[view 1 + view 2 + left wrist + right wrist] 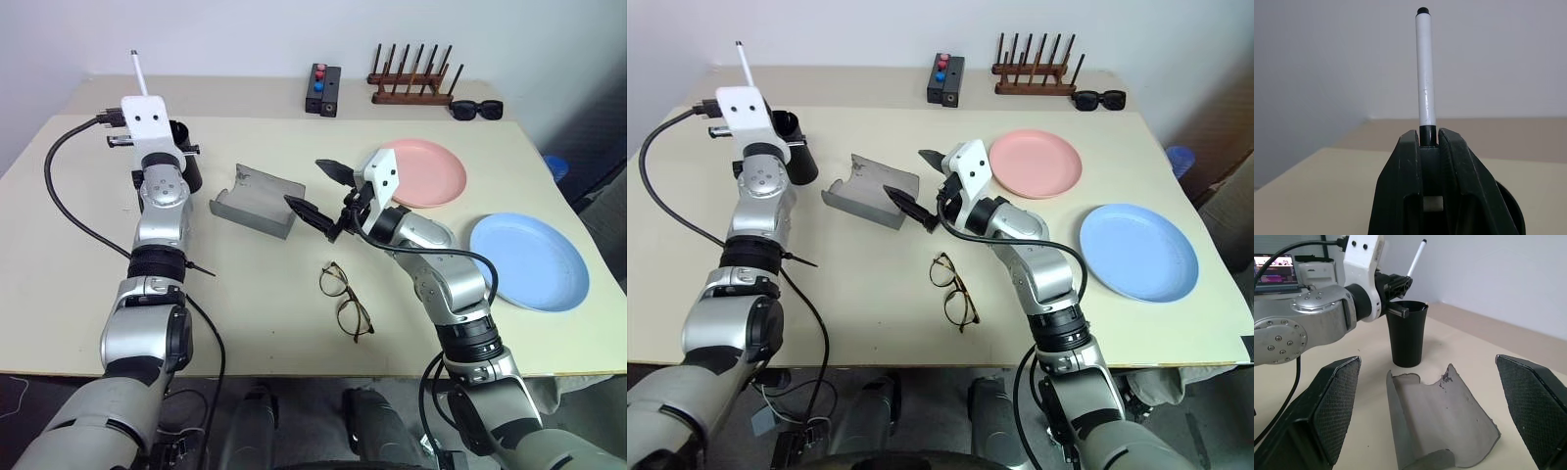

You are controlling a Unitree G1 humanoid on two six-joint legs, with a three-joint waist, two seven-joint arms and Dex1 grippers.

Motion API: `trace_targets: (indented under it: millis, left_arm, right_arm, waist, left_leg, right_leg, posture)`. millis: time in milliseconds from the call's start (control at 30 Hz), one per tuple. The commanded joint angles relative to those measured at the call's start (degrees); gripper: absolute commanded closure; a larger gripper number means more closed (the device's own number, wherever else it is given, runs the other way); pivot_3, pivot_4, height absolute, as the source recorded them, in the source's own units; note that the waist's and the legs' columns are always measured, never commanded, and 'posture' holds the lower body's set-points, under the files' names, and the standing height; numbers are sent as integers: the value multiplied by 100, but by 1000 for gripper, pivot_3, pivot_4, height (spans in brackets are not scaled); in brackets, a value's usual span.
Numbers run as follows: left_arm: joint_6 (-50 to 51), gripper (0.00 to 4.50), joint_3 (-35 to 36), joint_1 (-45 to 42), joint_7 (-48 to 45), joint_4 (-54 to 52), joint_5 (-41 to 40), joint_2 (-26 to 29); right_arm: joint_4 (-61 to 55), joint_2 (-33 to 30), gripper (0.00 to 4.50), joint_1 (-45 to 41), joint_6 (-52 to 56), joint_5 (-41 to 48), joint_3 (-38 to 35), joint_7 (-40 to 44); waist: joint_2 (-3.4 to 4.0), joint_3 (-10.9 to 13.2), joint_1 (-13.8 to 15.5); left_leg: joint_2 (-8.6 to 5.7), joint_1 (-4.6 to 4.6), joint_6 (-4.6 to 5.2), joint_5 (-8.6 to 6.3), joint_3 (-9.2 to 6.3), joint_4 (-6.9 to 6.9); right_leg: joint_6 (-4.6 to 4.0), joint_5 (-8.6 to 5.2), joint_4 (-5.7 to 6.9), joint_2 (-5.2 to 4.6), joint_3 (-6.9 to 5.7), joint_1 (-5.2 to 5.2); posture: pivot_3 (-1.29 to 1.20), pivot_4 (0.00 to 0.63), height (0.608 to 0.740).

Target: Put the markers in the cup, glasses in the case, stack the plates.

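Note:
My left gripper (1429,139) is shut on a marker (1426,73), a white barrel with a dark tip that points upward. It hangs just over the rim of the black cup (1407,338), which stands at the table's left and is partly hidden behind my left wrist. The grey case (253,201) lies open in the middle. My right gripper (306,183) hovers open beside and above the case, holding nothing. The wire-frame glasses (345,299) lie nearer the front edge. The pink plate (431,171) and the blue plate (529,259) lie apart on the right.
At the back of the table are a black box with coloured buttons (323,88), a wooden peg rack (411,83) and black sunglasses (477,108). A black cable (69,196) loops over the table left of my left arm.

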Motion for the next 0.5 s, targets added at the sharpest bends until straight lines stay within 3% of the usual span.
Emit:
trace_targets:
  millis: [33, 133, 433, 500]
  left_arm:
    - [-175, 4477, 56, -39, 39, -40, -18, 12]
    - [-183, 4477, 64, -39, 29, 25, -38, 0]
    - [-183, 134, 11, -37, 250, 68, 57, -4]
    - [-181, 134, 30, -41, 266, 45, 26, -25]
  right_arm:
    - [-193, 17, 0, -97, -120, 38, -91, 14]
    - [-200, 21, 0, -87, -114, 40, -84, 9]
    - [-226, 24, 0, -59, -102, 45, -80, 0]
    - [-211, 31, 0, -71, -105, 45, -79, -1]
  waist:
    - [0, 0, 1]
    - [0, 0, 2]
    - [0, 0, 2]
    - [0, 0, 1]
  left_leg:
    - [0, 0, 0, 0, 0, 0]
    - [0, 0, 0, 0, 0, 0]
    - [0, 0, 0, 0, 0, 0]
    - [0, 0, 0, 0, 0, 0]
  right_leg:
    - [0, 0, 0, 0, 0, 0]
    - [0, 0, 0, 0, 0, 0]
    - [0, 0, 0, 0, 0, 0]
    - [0, 0, 0, 0, 0, 0]
  posture:
    - [0, 150, 740]
    - [0, 150, 740]
    - [0, 150, 740]
    - [0, 150, 740]
